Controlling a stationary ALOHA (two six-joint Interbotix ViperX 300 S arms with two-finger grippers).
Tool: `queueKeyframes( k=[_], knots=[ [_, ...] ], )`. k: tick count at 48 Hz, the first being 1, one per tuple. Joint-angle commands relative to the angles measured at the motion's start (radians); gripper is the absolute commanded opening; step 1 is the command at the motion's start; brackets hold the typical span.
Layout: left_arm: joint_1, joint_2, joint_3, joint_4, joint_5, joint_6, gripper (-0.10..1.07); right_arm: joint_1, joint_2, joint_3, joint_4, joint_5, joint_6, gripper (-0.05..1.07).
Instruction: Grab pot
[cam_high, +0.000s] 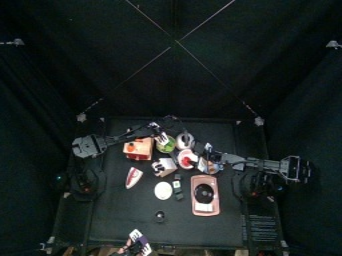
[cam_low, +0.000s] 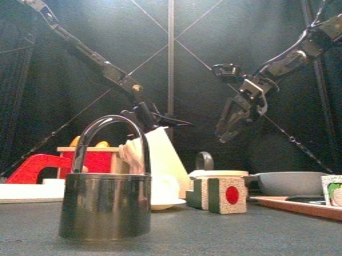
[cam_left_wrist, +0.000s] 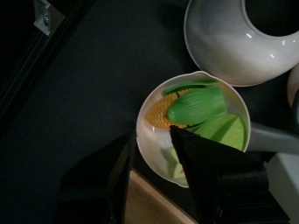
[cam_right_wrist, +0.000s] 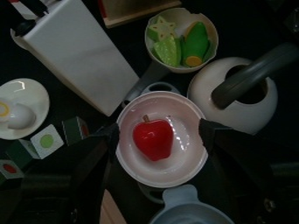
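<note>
Counting now: two white round bowls, one (cam_right_wrist: 176, 109) carrying the single red apple (cam_right_wrist: 153, 138), the other (cam_left_wrist: 147, 136) with one yellow corn cob (cam_left_wrist: 160, 111) among green pieces. One shiny steel pot with a hoop handle (cam_low: 107, 195), alone at the table's front edge. One white round vessel with a dark handle (cam_right_wrist: 222, 101). One small white plate with an egg (cam_right_wrist: 21, 101). One grey bowl (cam_low: 287, 182). One pink tray (cam_high: 205, 193). Picture cubes (cam_right_wrist: 47, 140): at least two.

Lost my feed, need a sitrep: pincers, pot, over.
Left pincer open, over vegetable bowl. Right pincer open, above apple bowl. White pot ungripped, beside vegetable bowl.
</note>
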Motion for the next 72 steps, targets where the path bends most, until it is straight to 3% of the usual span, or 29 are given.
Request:
queueKeyframes(
  k=[1,72],
  knots=[
    [0.006,0.0,-0.02,0.003,0.008,-0.002,0.85,-0.003,-0.023,-0.008,-0.002,-0.009,0.0,1.01],
    [0.048,0.066,-0.029,0.002,0.011,0.0,0.87,-0.003,-0.012,-0.005,-0.021,-0.009,-0.002,1.01]
  ],
)
